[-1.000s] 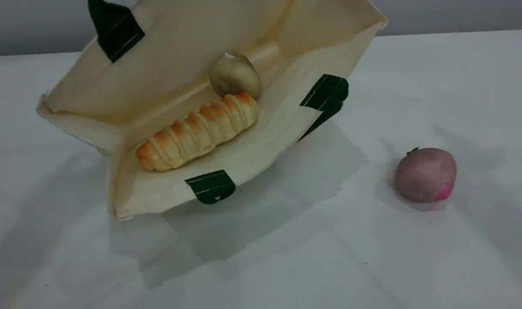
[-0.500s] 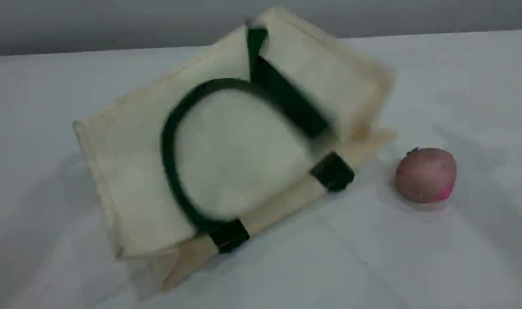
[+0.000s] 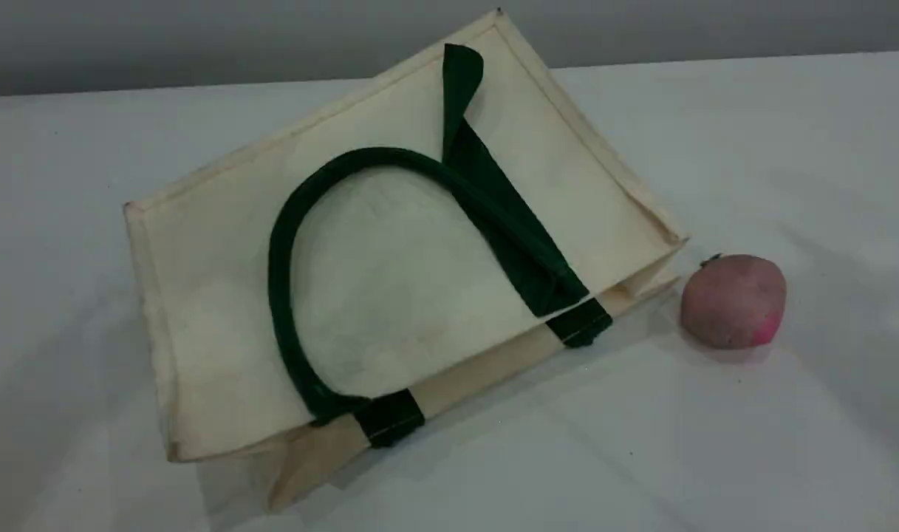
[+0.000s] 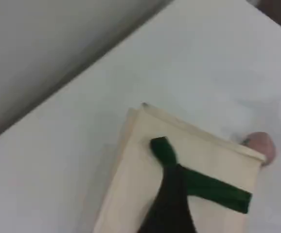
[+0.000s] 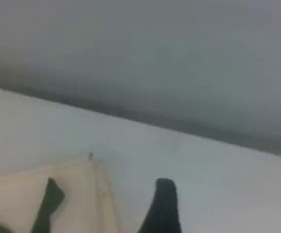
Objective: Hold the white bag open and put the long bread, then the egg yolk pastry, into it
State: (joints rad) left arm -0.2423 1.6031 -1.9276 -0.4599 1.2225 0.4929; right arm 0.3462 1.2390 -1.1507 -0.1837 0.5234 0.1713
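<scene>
The left tool (image 4: 167, 206) hangs above the white bag (image 3: 390, 295) with nothing in its grip, and how wide it stands cannot be told; the right tool (image 5: 162, 206) hovers open and empty beside the bag's far corner. The bag lies collapsed flat on the surface (image 3: 715, 443), one green handle (image 3: 286, 251) looped across its top. A pink lump (image 3: 733, 299) sits just beside its right edge.

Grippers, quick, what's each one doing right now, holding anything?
Left gripper: only one dark fingertip shows, above the white bag; grips nothing visible, open or shut cannot be told.
Right gripper: open, holding nothing.
</scene>
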